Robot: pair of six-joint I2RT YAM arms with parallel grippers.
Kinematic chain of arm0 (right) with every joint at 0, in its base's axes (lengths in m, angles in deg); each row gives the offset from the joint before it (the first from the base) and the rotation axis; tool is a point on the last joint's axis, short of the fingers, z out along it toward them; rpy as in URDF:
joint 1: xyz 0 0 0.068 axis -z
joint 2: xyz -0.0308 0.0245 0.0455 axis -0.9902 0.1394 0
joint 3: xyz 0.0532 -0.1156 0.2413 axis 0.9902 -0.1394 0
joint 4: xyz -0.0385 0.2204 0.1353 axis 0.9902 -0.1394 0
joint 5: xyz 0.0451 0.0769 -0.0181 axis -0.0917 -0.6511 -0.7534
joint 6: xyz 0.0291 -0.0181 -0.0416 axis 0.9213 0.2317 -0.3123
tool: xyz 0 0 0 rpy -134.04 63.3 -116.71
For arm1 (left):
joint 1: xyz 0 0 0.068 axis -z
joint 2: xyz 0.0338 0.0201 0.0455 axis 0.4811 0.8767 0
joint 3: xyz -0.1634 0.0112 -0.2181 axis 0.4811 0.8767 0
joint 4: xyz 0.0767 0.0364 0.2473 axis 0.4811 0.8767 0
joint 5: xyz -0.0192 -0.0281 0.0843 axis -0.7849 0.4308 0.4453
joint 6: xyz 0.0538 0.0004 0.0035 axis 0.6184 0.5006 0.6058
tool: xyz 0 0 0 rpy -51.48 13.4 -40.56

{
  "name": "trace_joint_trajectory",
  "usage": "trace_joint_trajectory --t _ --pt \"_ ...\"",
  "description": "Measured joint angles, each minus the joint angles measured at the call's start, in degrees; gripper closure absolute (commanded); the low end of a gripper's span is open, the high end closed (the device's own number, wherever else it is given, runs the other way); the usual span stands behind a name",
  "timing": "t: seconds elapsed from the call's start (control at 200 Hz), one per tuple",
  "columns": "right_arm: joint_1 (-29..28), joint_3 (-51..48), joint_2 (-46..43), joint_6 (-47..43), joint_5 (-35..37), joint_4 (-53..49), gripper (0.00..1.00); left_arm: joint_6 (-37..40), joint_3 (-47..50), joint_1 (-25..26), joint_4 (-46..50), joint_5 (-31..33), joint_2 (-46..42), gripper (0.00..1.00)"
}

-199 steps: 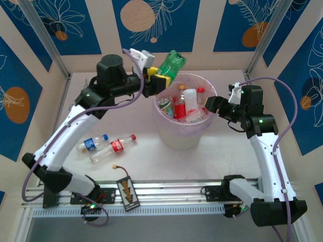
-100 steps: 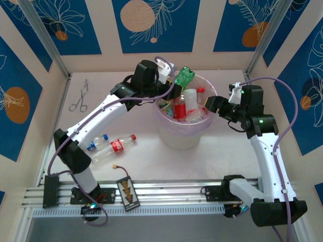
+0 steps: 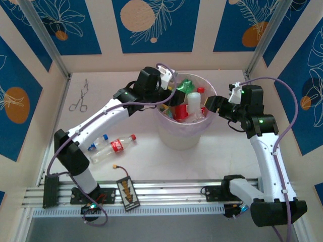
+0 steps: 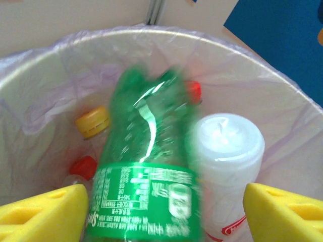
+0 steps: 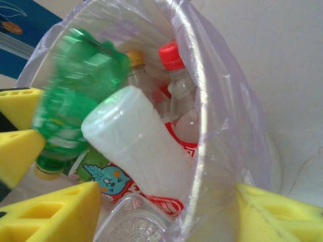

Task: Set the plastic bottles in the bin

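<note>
**Top view.** Logged left tool [image 3: 171, 94] reaching over the far-left rim of the bin [image 3: 184, 133], with the green-labelled bottle [image 3: 184, 84] tilted among the bottles inside. Logged right tool [image 3: 208, 104] just beside the bin's right rim. Counted two more on the desk [image 3: 151, 161]: blue-labelled bottle [image 3: 94, 144] and red-labelled bottle [image 3: 117, 145], lying close together, well apart from the bin. Ignore the forceps [image 3: 78, 99] at far left.

**Left wrist view.**
- Found the pads [image 4: 45, 214] spread wide with the green-labelled bottle between them.
- Saw a clear gap on the right side. Cannot tell whether the left pad touches the label.
- Judged the left tool open and gripping nothing. Read the smear on the bottle as motion, so took it as loose above the bin's load.
- Judged the step in hand as the drop.
- To do it well: keep the jaws spread, rise straight up clear of the rim, and avoid snagging the bag [image 4: 282, 116].
- Only then swing toward the desk pair and take one bottle across its middle.

**Right wrist view.** Found the right tool's own pads [image 5: 50, 214] far apart, nothing clamped. Saw the bag-lined rim running between them. Cannot tell whether they straddle the rim or hang in front of it. Hold this arm off the rim so as not to tip the bin.

**Hard to make out.**
- Cannot count the bottles inside. Made out a white drink bottle [image 5: 136, 156], a red cap [image 5: 170, 54] and a yellow cap [image 4: 92, 121]; lower layers covered.
- Cannot tell which end of the green-labelled bottle points down, because of the blur.
</note>
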Motion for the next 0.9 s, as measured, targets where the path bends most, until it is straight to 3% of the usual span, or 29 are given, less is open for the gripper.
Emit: trace_joint_trajectory --t 0.12,0.295,0.49,0.725,0.9 --pt "0.0 0.0 0.0 0.0 -0.3 0.3 0.34 0.0 0.0 0.0 -1.5 0.8 -1.4 0.18" --pt "0.0 -0.2 0.0 0.0 -0.5 0.5 0.34 0.6 -2.8 0.0 -3.1 0.9 -1.0 0.27" --pt "0.0 -0.3 0.0 0.0 -0.5 0.8 0.34 1.4 -8.9 0.3 -2.8 -0.2 4.1 0.42" --pt "0.0 -0.3 0.0 0.0 -0.5 0.8 0.34 1.3 -9.6 1.4 0.3 -1.7 9.4 0.59" --pt "0.0 -0.6 0.0 0.0 -0.6 1.4 0.34 1.3 -11.0 3.8 1.8 -2.2 12.6 0.62"
